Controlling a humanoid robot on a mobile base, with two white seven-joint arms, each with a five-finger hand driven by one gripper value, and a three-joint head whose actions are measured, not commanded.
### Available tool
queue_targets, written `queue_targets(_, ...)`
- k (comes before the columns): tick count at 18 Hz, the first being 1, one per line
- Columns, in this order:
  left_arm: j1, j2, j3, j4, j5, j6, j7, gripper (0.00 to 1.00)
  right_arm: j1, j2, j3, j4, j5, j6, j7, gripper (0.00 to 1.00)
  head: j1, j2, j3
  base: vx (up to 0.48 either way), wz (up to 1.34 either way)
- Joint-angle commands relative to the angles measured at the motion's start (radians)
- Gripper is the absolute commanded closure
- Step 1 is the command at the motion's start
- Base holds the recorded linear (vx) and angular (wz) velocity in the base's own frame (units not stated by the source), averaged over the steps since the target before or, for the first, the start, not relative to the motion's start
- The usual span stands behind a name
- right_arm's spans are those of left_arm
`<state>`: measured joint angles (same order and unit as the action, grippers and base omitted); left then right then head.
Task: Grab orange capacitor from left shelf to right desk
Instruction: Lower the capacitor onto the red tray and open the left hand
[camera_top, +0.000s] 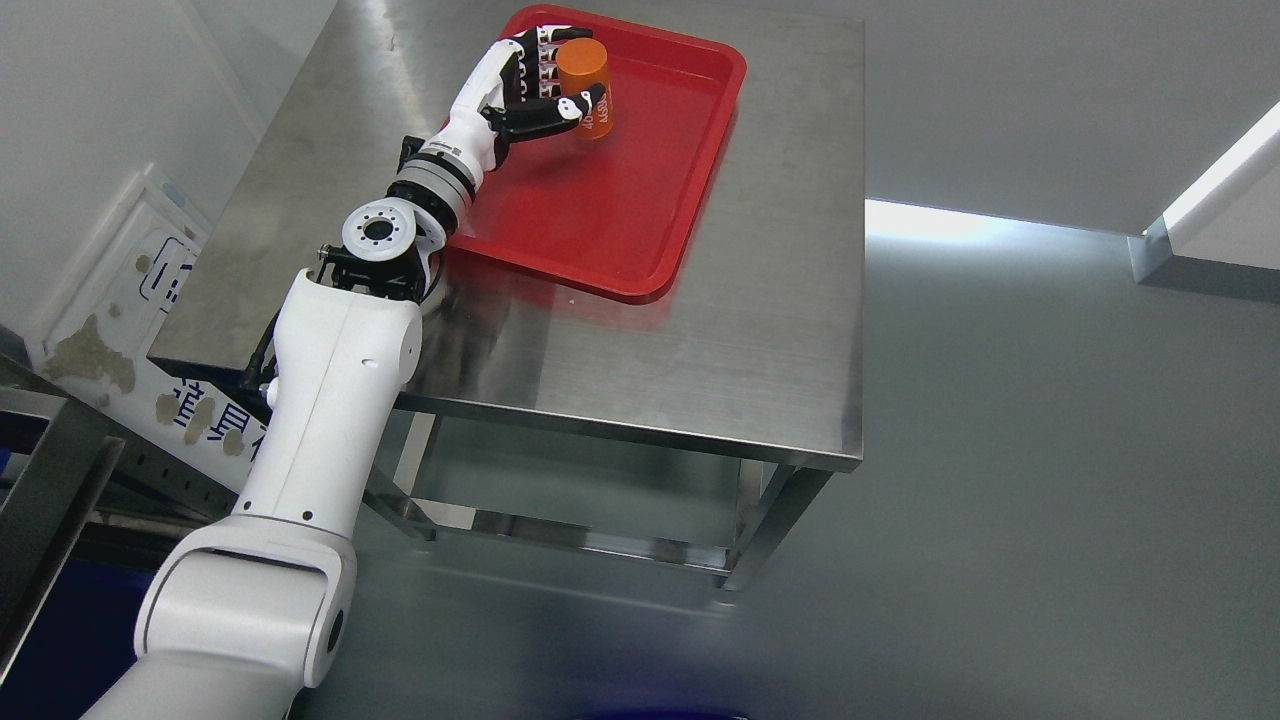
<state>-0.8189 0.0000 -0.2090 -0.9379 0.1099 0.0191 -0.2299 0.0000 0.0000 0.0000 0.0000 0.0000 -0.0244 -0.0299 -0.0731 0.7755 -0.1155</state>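
An orange capacitor (587, 88), a short cylinder with white print on its side, stands tilted in the far part of a red tray (640, 210). My left hand (550, 75) reaches over the tray from the lower left. Its fingers (540, 45) curl around the far side of the capacitor and its thumb (570, 108) presses the near side, so the hand is shut on it. Whether the capacitor's base touches the tray floor or hangs just above it cannot be told. The right arm does not show.
The tray lies on a steel table (700, 340) whose front edge and right edge drop to a grey floor. A white board (130, 290) with blue print leans at the left, and a dark metal frame (50, 480) stands at the lower left.
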Motion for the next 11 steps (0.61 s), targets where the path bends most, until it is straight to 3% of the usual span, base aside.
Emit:
queue_targets(1,0.015,0.018,0.025,-0.053,0.005,0.001,-0.002,0.72,0.02,-0.017,-0.012,-0.017,0.005,0.0,0.001,0.0,0.0,0.0,0.0,0.0,0.0)
queue_targets(4,0.01,0.018,0.022,-0.079,0.005,0.01,-0.003,0.46,0.02,-0.017,-0.012,-0.017,0.005,0.0,0.001,0.0,0.0,0.0,0.0,0.0,0.0)
queue_targets(11,0.018,0.018,-0.007,-0.088,0.005,0.042,-0.032,0.11,0.02,-0.017,-0.012,-0.017,0.005,0.0,0.001,0.0,0.0,0.0,0.0,0.0,0.0)
